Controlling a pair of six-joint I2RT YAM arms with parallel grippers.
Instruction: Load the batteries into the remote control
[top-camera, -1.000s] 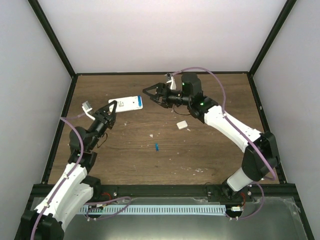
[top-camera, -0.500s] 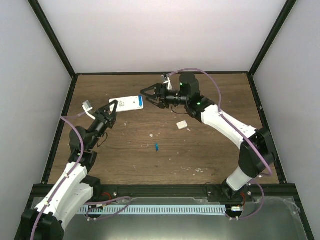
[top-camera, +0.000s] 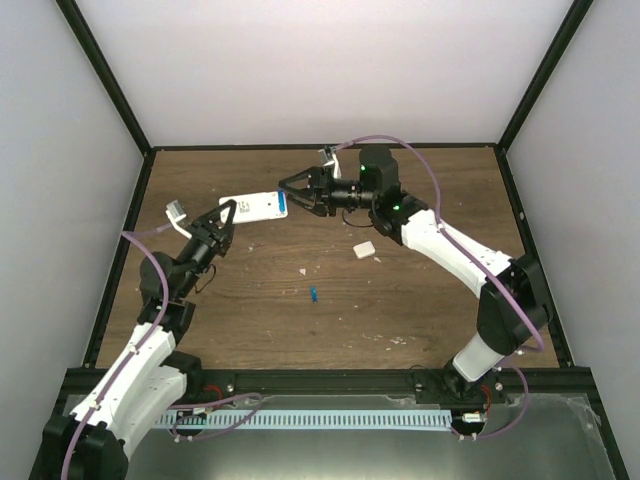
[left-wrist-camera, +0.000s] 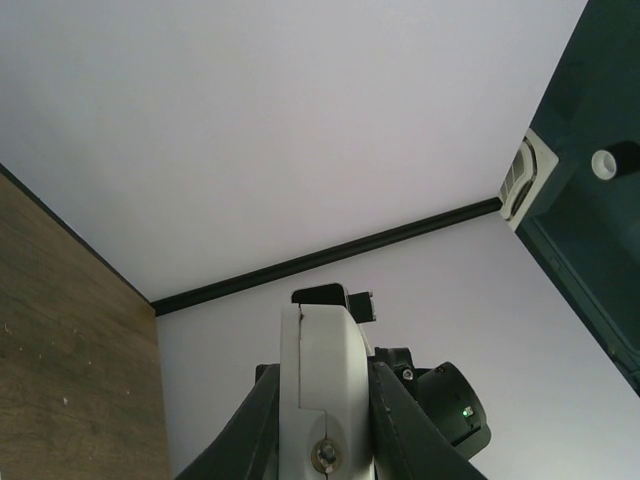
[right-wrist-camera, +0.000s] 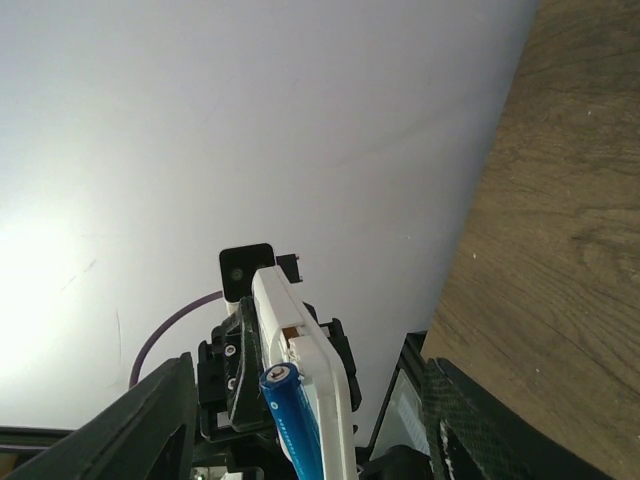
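1. Holding to the largest thing first, we see the wooden table (top-camera: 420, 300) with both arms reaching over its far half, and we judge the step in hand to be seating the first cell in the remote.
2. We find the left gripper (top-camera: 226, 218) clamped on the remote control (top-camera: 250, 208), which is held up off the table. The wrist view shows the white bar (left-wrist-camera: 318, 370) edge-on between the dark fingers (left-wrist-camera: 245, 440).
3. We see the right gripper (top-camera: 290, 194) just beside the remote's free end, its fingers (right-wrist-camera: 150, 430) partly spread on either side of that end and gripping nothing we can see.
4. We note a small white cover (top-camera: 364, 250) lying on the table, well apart from the remote.
5. We spot the raised battery (right-wrist-camera: 292, 415) lying along the remote's face (right-wrist-camera: 300, 340) at that free end. The loose battery (top-camera: 313, 293) lies on the table nearer the arms.
6. We judge that the next move calls for a gentle press or nudge on the raised battery while the left grip stays firm. After that, the loose battery needs fetching.
7. We cannot tell whether the raised battery sits fully in its bay, since the bay's floor and contacts are hidden. Both wrist views show the fingertips, but the remote's dark marks are too small to read.
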